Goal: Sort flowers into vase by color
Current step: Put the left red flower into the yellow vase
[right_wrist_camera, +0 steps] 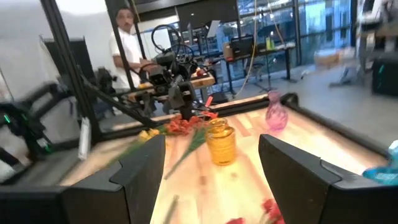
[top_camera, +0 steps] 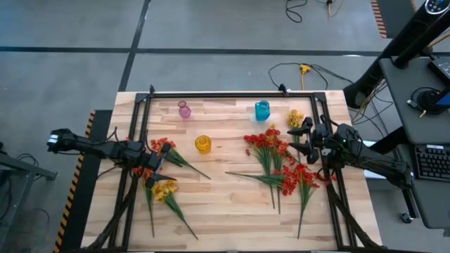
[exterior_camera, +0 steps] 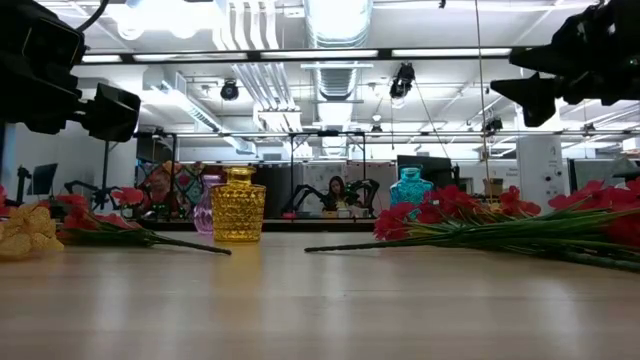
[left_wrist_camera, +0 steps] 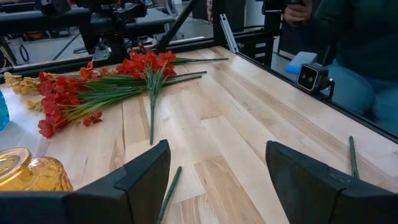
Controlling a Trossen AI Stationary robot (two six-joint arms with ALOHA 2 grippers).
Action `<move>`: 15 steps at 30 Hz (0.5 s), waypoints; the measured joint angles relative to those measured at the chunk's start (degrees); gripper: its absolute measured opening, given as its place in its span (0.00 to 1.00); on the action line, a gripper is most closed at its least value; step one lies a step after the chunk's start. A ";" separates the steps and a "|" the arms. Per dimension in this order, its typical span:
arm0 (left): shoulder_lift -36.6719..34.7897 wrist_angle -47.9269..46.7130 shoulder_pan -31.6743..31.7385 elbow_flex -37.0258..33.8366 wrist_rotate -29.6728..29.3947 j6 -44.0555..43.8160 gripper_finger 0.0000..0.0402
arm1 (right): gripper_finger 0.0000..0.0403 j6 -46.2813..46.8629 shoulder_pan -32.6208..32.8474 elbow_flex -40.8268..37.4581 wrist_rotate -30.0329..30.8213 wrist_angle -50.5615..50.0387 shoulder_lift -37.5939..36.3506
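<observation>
The left gripper [top_camera: 160,163] hangs with its fingers spread and empty above the left bunch of flowers [top_camera: 163,184], a mix of red-orange and yellow sprigs lying flat on the wooden surface [top_camera: 225,204]. The right gripper [top_camera: 294,139] is likewise spread, holding nothing, over the larger red-orange flower pile [top_camera: 281,165] on the right side. A few yellow sprigs [top_camera: 295,118] lie near the blue vase [top_camera: 261,110], possibly touching the frame. The yellow vase [top_camera: 203,144] stands between the bunches; the pink vase [top_camera: 184,109] stands at the far edge.
</observation>
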 joint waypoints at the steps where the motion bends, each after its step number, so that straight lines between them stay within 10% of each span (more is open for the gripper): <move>1: 0.01 -0.01 -0.01 0.00 -0.01 0.00 0.61 | 0.62 0.99 -0.01 0.00 0.03 0.22 0.00; 15: -0.41 2.66 0.82 0.00 -6.61 1.24 0.61 | 0.62 5.99 2.44 -1.36 -4.47 14.48 0.00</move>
